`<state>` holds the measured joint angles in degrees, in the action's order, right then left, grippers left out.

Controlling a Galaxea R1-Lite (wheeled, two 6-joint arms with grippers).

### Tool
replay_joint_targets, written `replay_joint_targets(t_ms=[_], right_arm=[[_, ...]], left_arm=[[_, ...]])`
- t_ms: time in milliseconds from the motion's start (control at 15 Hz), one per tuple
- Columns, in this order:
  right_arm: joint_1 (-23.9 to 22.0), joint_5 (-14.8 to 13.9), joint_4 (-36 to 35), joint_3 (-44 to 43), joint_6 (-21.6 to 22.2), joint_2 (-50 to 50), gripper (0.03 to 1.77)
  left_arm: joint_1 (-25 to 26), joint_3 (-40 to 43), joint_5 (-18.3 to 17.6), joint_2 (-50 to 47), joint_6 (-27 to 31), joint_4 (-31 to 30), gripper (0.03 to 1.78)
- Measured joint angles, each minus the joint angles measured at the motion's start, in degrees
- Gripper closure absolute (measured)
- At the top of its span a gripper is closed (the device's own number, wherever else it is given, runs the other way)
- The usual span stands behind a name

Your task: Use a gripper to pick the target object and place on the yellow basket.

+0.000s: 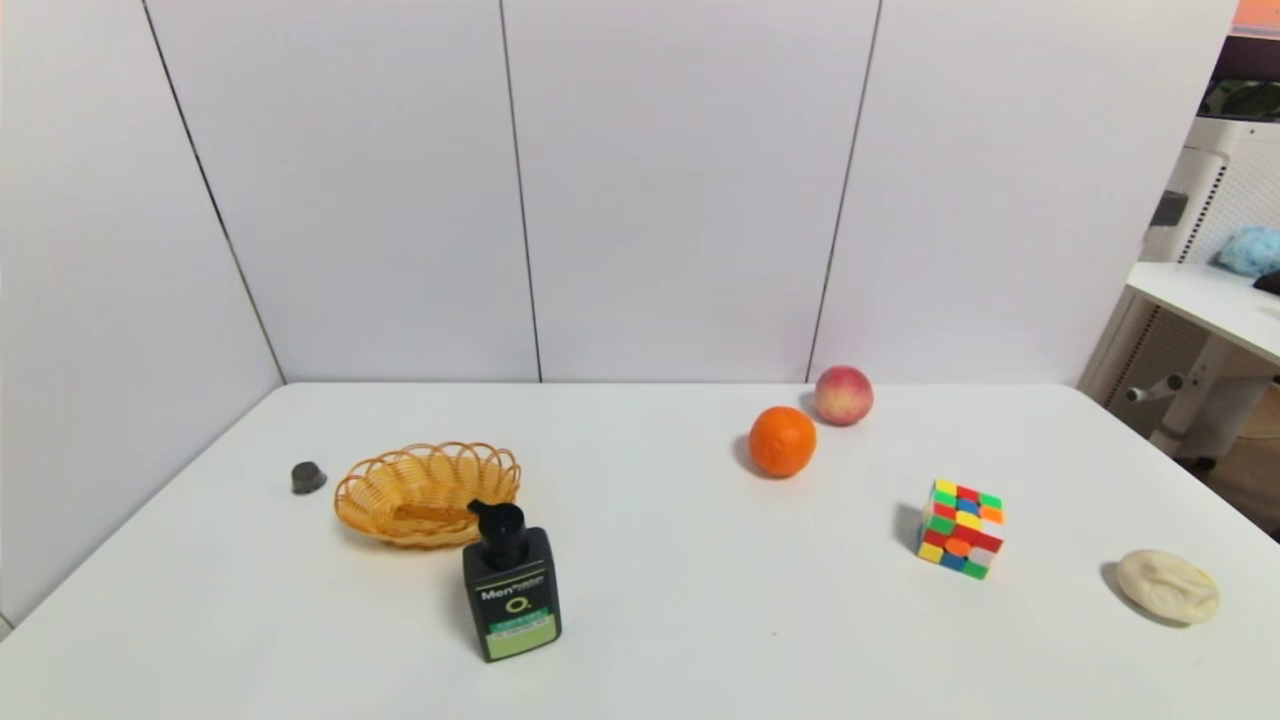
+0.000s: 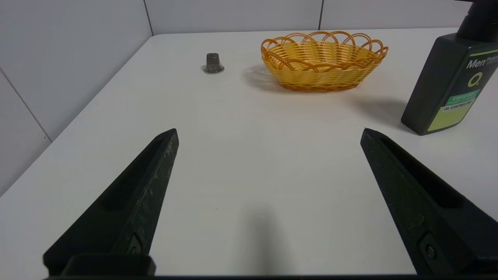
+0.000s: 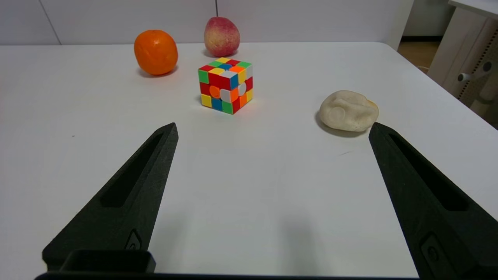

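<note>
- Basket (image 1: 428, 500), your eleven o'clock: bare inside; bottle (image 1: 513, 595) outside, nearer you.
- Left gripper (image 2: 269, 134), right gripper (image 3: 274, 126): fingers spread, empty, over table (image 1: 680, 640).

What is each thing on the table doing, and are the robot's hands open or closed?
Left hand: open, empty, above the table
Right hand: open, empty, above the table
Pump bottle: standing up, outside the basket
Yellow basket: right way up, nothing in it
Puzzle cube: colours mixed up
Orange: whole
Peach: whole
Little grey cap: wide end down
Pale lump: lying on the table
</note>
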<state>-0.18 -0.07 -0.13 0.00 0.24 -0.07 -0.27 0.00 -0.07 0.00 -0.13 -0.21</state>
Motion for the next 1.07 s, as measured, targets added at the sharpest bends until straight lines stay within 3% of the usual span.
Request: replay_joint_targets(t_ms=[1067], right_arm=[[0.0, 0.0, 0.0, 0.0, 0.0, 0.0, 0.11]], left_arm=[[0.0, -0.3, 0.0, 3.0, 0.0, 0.2, 0.12]])
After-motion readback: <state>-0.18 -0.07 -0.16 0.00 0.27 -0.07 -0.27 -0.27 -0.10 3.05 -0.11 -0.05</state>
